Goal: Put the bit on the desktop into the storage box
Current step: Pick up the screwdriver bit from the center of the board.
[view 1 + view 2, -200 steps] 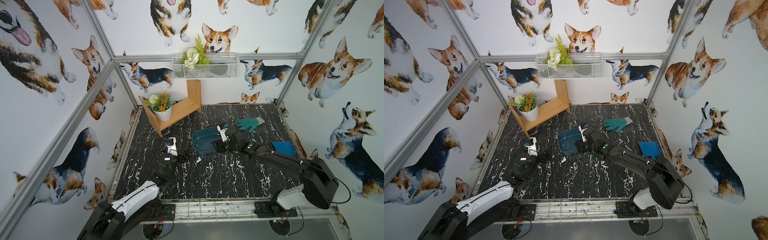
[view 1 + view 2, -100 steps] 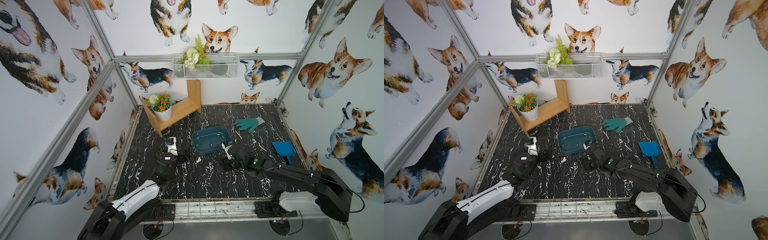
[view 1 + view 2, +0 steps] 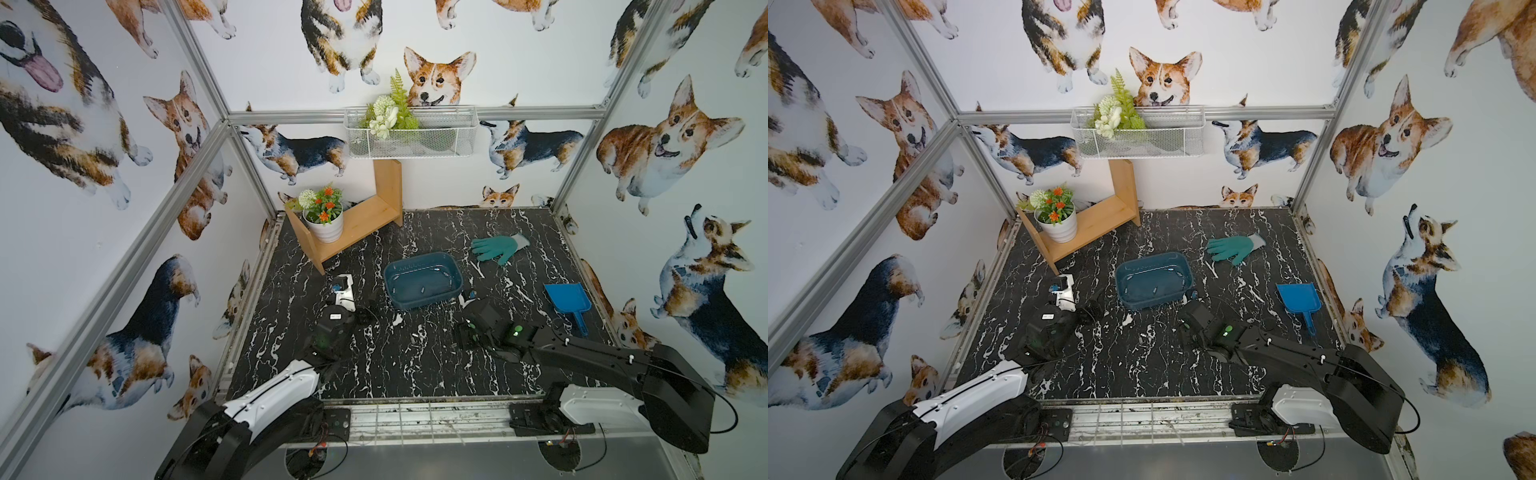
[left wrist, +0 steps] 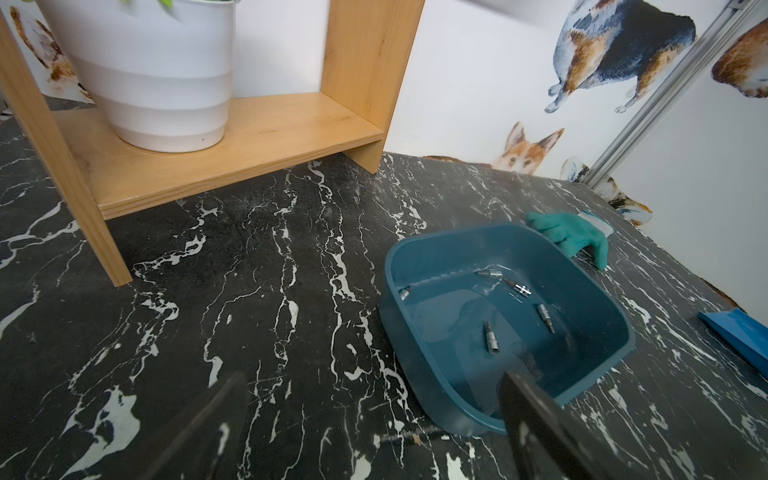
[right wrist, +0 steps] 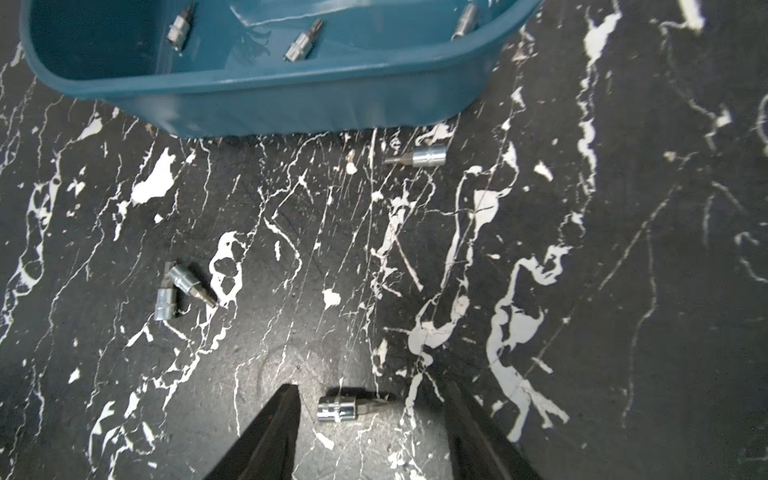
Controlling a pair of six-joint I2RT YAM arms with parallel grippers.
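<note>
- In both top views the bits are only specks on the desktop (image 3: 415, 374). The right wrist view shows them sharply, lying near the storage box (image 5: 316, 99).
- Only the left wrist view looks down into the whole box, where five bits (image 4: 490, 336) lie on its floor. The right wrist view catches just three of those.
- The right gripper (image 5: 370, 388) hangs low, its fingers (image 5: 274, 432) parted wide enough to straddle a loose bit (image 5: 337, 408) lying flat on the desktop. Neither finger touches it and nothing is gripped.
- The left gripper (image 4: 374, 376) is spread as wide as it goes and is empty. In its own wrist view one finger crosses the box's near rim.
- I count four bits out on the desktop: the one between the fingers, a pair (image 5: 165, 299) touching each other, and a single bit (image 5: 417, 158) just beside the box wall.
- There is one green glove (image 3: 496, 247) and one blue dustpan (image 3: 567, 297). One potted plant (image 3: 323, 224) sits on one wooden shelf (image 3: 365, 218).
</note>
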